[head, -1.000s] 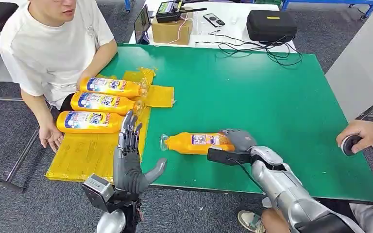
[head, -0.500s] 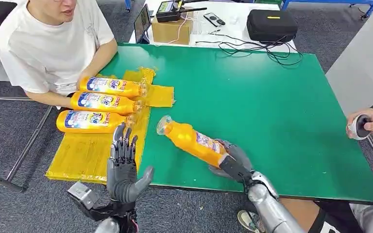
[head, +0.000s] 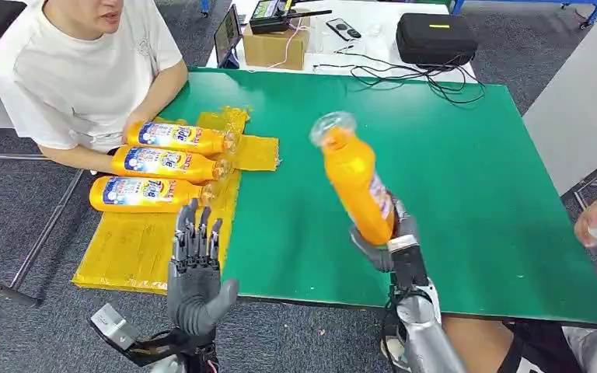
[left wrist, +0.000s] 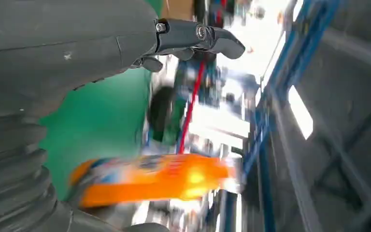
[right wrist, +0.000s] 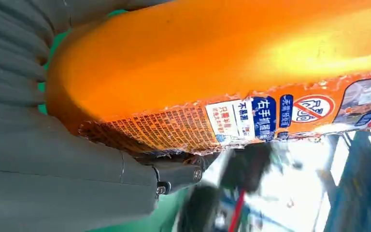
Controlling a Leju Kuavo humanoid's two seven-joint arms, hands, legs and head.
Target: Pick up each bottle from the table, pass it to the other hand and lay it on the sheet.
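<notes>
A green table point(head: 451, 155) fills mid-frame; a yellow sheet point(head: 136, 245) at its left edge carries three orange bottles point(head: 155, 163).

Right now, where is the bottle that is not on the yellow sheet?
In the head view, the right hand holds the bottle above the green table, right of the yellow sheet.

The held bottle point(head: 355, 180) is bright orange with a clear cap and a label printed in white, blue and red. Three more bottles point(head: 159, 165) are orange-yellow, their labels blue and white. The sheet point(head: 136, 245) beneath them is yellow. The table point(head: 451, 171) is plain green. The right hand point(head: 381, 241) is grey, its fingers point(head: 361, 247) darker; the left hand point(head: 194, 272) is grey too. The floor point(head: 15, 210) is mottled grey-blue carpet.
</notes>
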